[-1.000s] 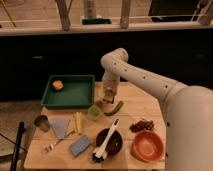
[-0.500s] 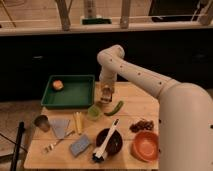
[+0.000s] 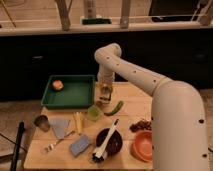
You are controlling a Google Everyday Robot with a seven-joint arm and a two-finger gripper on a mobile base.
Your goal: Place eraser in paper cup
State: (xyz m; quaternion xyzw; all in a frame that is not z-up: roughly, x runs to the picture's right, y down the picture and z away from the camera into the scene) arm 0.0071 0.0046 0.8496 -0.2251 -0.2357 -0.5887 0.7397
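Camera view: end effector (image 3: 104,95) hangs over table (image 3: 135,97), eraser orientation indiscernible.

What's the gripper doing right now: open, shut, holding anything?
Gripper: low over the table, just right of the green tray; whether it holds anything cannot be told.

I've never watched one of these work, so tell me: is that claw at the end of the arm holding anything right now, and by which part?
It cannot be told. The gripper hangs low over the table's far side, beside the green tray, and hides whatever lies at its tip.
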